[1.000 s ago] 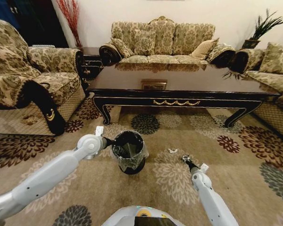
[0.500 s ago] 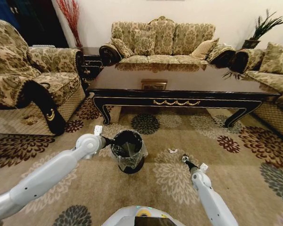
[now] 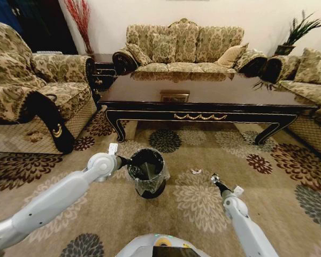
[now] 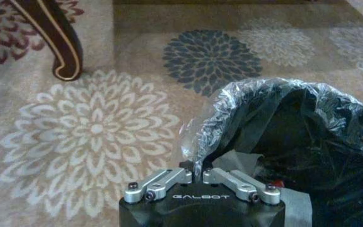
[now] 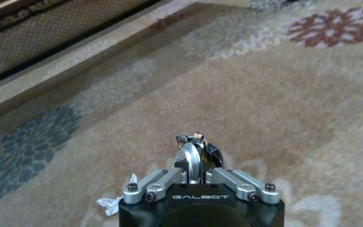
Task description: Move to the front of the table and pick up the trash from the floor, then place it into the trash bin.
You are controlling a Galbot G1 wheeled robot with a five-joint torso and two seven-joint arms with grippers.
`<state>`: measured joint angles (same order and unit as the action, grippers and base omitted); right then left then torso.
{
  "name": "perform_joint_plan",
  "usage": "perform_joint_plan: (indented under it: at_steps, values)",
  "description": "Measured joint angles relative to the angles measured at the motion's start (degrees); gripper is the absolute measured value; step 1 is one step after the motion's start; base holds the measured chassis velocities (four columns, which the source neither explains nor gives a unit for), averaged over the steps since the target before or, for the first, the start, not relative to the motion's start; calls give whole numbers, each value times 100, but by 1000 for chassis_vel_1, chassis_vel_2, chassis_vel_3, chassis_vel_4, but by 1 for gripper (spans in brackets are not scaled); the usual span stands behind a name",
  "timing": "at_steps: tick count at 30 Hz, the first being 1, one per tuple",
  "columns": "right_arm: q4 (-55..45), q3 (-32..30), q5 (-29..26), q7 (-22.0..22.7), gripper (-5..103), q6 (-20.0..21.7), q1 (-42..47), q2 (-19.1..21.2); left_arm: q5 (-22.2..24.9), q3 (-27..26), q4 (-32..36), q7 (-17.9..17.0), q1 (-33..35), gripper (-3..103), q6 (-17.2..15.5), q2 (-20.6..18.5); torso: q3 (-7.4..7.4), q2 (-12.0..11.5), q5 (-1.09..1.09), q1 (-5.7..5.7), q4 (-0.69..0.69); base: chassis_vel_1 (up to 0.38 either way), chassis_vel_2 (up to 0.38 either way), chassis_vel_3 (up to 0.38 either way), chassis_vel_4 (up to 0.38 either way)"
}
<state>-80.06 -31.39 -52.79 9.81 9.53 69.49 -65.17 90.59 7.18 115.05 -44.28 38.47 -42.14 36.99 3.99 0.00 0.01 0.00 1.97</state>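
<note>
Left gripper (image 3: 122,160): at the end of the pale left arm, low over the floral carpet (image 3: 69,214), fingers pinched together on the rim of the bin; in the left wrist view (image 4: 198,171) closed on the clear liner bag at the rim.
Trash bin (image 3: 146,172): small round black bin lined with a crinkled clear plastic bag, upright on the carpet in front of the table, between the two arms; dark inside, seen close in the left wrist view (image 4: 307,137).
Table (image 3: 203,101): long low coffee table of glossy dark wood with curved legs and a gold ornament on its front edge, beyond the bin; one curved leg in the left wrist view (image 4: 58,42).
Trash on the floor: small whitish crumpled scrap (image 3: 195,171) on the carpet, between the bin and the right gripper, apart from both; white crumpled bit beside the gripper body in the right wrist view (image 5: 109,204).
Right gripper (image 3: 215,180): at the tip of the right arm, near the carpet, right of the scrap; fingers closed on a small shiny piece with a dark part (image 5: 195,144), too small to identify.
</note>
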Motion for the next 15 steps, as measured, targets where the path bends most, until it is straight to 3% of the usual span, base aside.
perform_joint_plan:
  at_steps: [6, 15]
  values:
    - [-1160, -307, -82, 28, 11, 60, 787, 312, -45, 530, -59, -95, -299, 3, 0, 299, 0, 0, 1, 0, -1, 0, 0, 0, 0]
    - [-2668, -668, -14, 39, 11, 88, 1637, 413, -70, 1296, -174, -215, -835, 3, 0, 745, 0, 0, 1, 0, 0, 0, 0, 0, 0]
